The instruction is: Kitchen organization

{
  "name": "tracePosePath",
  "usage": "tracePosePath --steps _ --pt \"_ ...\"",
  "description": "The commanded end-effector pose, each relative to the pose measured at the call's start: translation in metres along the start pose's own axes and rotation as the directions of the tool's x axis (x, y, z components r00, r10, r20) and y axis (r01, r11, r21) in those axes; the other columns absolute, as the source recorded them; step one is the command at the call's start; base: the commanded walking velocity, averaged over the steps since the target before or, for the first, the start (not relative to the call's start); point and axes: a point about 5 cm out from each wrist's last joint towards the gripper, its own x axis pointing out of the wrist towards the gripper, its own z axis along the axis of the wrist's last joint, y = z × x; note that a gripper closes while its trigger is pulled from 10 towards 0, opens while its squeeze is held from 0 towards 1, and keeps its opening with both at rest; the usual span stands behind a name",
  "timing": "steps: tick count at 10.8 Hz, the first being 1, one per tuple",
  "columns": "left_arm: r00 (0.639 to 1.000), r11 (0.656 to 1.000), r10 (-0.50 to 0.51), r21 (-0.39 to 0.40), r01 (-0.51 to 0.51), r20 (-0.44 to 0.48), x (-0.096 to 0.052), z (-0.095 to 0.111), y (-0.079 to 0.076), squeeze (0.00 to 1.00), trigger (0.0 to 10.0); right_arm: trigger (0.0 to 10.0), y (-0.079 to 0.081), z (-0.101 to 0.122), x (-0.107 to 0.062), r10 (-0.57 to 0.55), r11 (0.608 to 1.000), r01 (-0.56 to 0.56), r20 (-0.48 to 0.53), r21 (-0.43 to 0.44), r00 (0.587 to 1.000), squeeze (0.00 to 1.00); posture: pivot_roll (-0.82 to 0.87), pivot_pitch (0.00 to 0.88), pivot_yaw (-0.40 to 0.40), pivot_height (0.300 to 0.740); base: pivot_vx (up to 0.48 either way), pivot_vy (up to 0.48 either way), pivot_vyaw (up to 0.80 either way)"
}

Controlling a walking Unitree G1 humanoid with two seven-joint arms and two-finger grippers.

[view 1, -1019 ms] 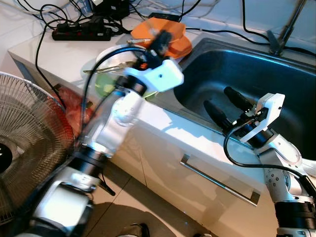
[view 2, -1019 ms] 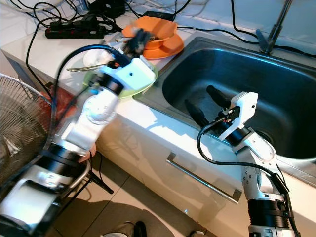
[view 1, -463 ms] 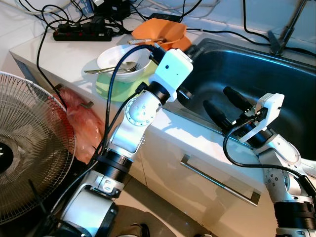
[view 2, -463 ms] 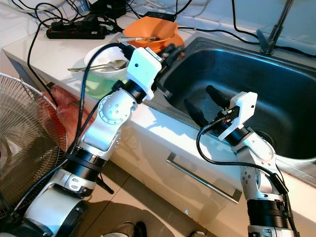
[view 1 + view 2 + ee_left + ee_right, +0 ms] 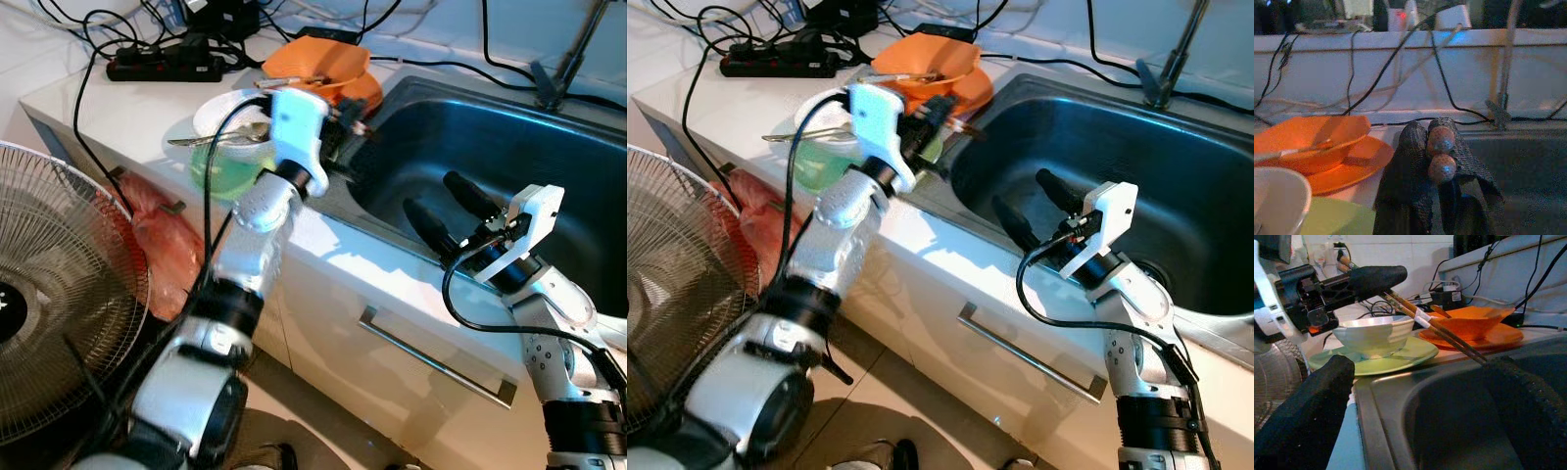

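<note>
My left gripper (image 5: 340, 119) is shut on a pair of brown chopsticks (image 5: 1436, 331) with white bands. It hovers over the counter edge by the sink's (image 5: 549, 186) left rim, and the sticks point out over the basin. Their round butt ends (image 5: 1441, 154) show between the black fingers (image 5: 1409, 166). Just left of it a white bowl (image 5: 227, 113) with a spoon stands on a green plate (image 5: 217, 171). An orange bowl (image 5: 318, 64) sits on an orange plate (image 5: 972, 95) further back. My right gripper (image 5: 446, 208) is open over the sink's front edge, holding nothing.
A faucet (image 5: 563, 69) rises behind the sink. A black power strip (image 5: 162, 67) and tangled cables lie at the back of the counter. A standing fan (image 5: 54, 294) and a red bag (image 5: 162, 245) are on the left, beside the cabinet front with its drawer handle (image 5: 436, 360).
My left arm swung from above the bowls toward the sink rim, and its wrist turned so the chopsticks now point over the basin. The right arm stayed put.
</note>
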Motion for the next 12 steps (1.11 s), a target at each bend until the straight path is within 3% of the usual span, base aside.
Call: tracePosePath --steps 1,3,4,5,10,11,12 --pt "1.0 0.999 -0.004 -0.032 0.003 -0.017 0.002 -0.001 0.005 0.0 10.0 10.0 0.002 -0.008 -0.004 -0.01 1.0 0.01 -0.015 0.024 1.0 0.0 0.0 0.108 0.105 0.74 0.0 0.0 0.0" --pt "0.992 0.992 -0.026 -0.126 0.01 -0.127 -0.002 -0.023 0.008 0.0 10.0 10.0 0.002 -0.008 -0.004 -0.009 1.0 0.01 -0.016 0.023 1.0 0.0 0.0 0.108 0.105 0.74 0.0 0.0 0.0" --pt "0.992 0.992 -0.027 -0.123 0.012 -0.125 -0.003 -0.025 0.007 0.0 10.0 10.0 0.002 -0.008 -0.004 -0.01 1.0 0.01 -0.016 0.023 1.0 0.0 0.0 0.108 0.105 0.74 0.0 0.0 0.0" --pt "0.991 0.973 -0.092 -0.22 0.068 -0.101 -0.001 -0.028 -0.002 0.0 10.0 10.0 0.002 -0.008 -0.004 -0.01 1.0 0.011 -0.015 0.023 1.0 0.0 -0.01 0.108 0.104 0.74 0.0 0.0 0.0" --pt "0.983 0.962 -0.138 -0.251 0.105 -0.119 0.003 -0.035 -0.013 0.0 10.0 10.0 0.003 -0.008 -0.004 -0.006 1.0 0.006 -0.019 0.023 1.0 0.0 -0.01 0.106 0.103 0.74 0.0 0.0 0.0" --pt "0.984 0.965 -0.127 -0.245 0.094 -0.127 0.003 -0.036 -0.013 1.0 10.0 10.0 0.003 -0.008 -0.004 -0.006 1.0 0.006 -0.018 0.024 1.0 0.0 -0.01 0.103 0.102 0.74 0.0 0.0 0.0" --pt "0.984 0.968 -0.124 -0.234 0.092 -0.13 0.003 -0.036 -0.013 1.0 10.0 10.0 0.004 -0.008 -0.004 -0.005 1.0 0.006 -0.019 0.024 1.0 0.0 -0.01 0.1 0.101 0.74 0.0 0.0 0.0"
